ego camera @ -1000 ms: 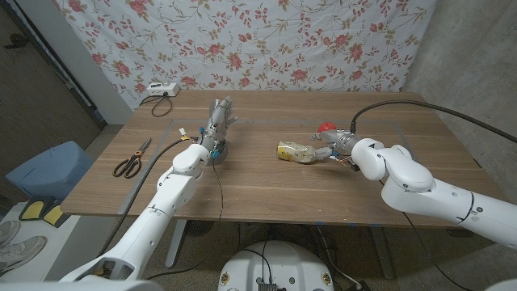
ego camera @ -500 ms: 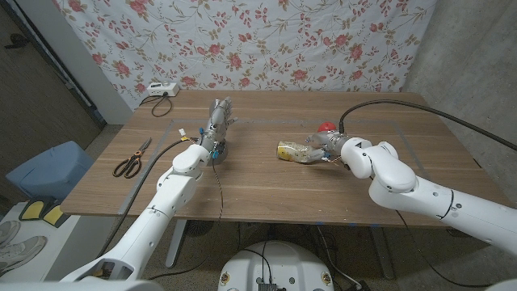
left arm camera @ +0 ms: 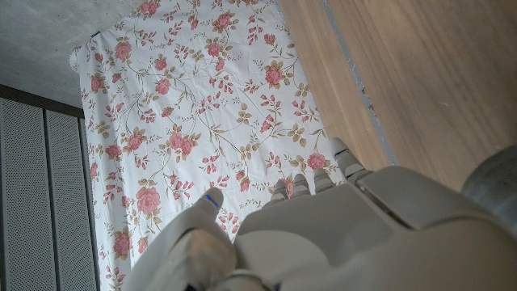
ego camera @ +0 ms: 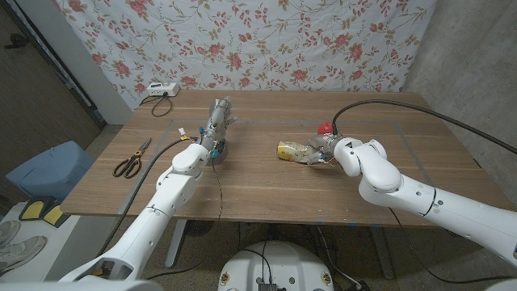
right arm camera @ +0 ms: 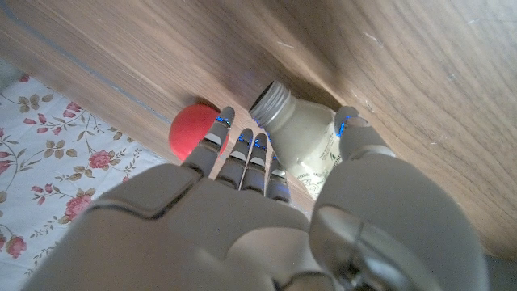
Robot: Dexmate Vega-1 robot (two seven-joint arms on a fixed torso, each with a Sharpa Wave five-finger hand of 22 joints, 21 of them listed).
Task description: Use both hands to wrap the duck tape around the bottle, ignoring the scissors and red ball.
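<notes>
One wooden counter (ego camera: 266, 174) carries everything, with a flowered cloth (ego camera: 242, 40) hung behind it. Two arms reach in. The right hand (ego camera: 321, 151) sits mid-counter, its fingers (right arm camera: 242, 162) spread around the one bottle (ego camera: 292, 151), which lies on its side with its open neck (right arm camera: 273, 100) pointing away from the palm; whether the fingers actually grip it I cannot tell. The left hand (ego camera: 216, 125) stands upright at the far left, open and holding nothing. One red ball (ego camera: 325, 128) lies just beyond the bottle. One pair of scissors (ego camera: 132, 159) lies near the left edge. One white box (ego camera: 158, 89) sits at the far corner.
</notes>
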